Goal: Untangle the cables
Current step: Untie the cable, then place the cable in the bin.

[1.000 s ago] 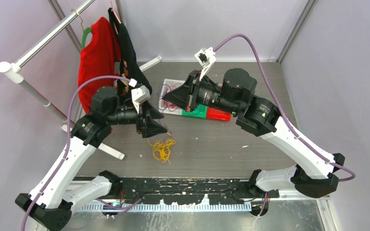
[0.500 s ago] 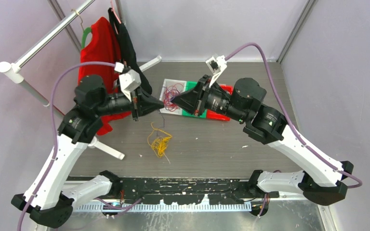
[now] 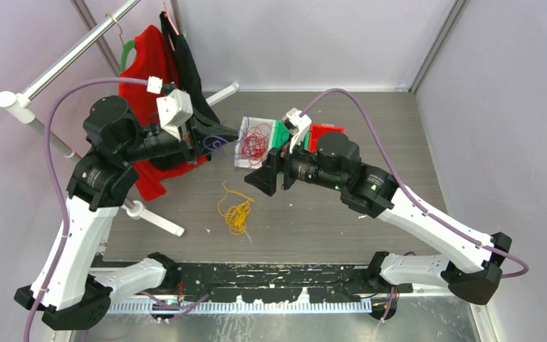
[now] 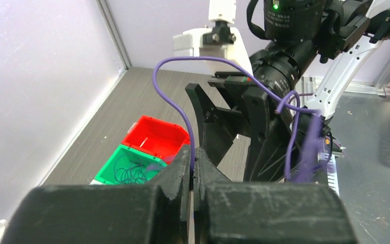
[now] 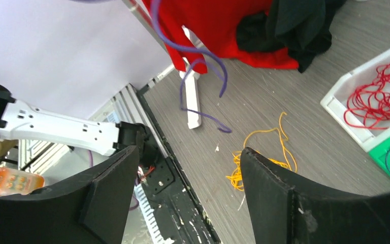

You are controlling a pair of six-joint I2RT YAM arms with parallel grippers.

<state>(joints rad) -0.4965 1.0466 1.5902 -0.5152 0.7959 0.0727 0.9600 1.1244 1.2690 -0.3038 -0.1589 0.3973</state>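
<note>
My left gripper (image 3: 208, 140) is shut on a purple cable (image 3: 222, 137) and holds it in the air left of the bins. In the left wrist view this purple cable (image 4: 175, 101) rises from the shut fingertips (image 4: 193, 155), arches over and dangles in loops at the right. My right gripper (image 3: 260, 177) hangs open and empty above the table; through its jaws (image 5: 188, 152) I see the loose purple end (image 5: 203, 76). A yellow cable bundle (image 3: 236, 212) (image 5: 264, 152) lies on the table. Red cables (image 3: 255, 141) (image 5: 381, 96) fill the white bin (image 3: 241, 158).
A green bin (image 3: 282, 134) (image 4: 105, 173) with dark cables and a red bin (image 3: 324, 133) (image 4: 157, 136) stand beside the white one. Red and black garments (image 3: 146, 78) hang on a rack (image 3: 71, 53) at the back left; its white foot (image 3: 153, 217) lies on the table.
My left gripper shut on the purple cable and pulled it up and back to the left. My right gripper opened and moved away from the bins toward the near side.
</note>
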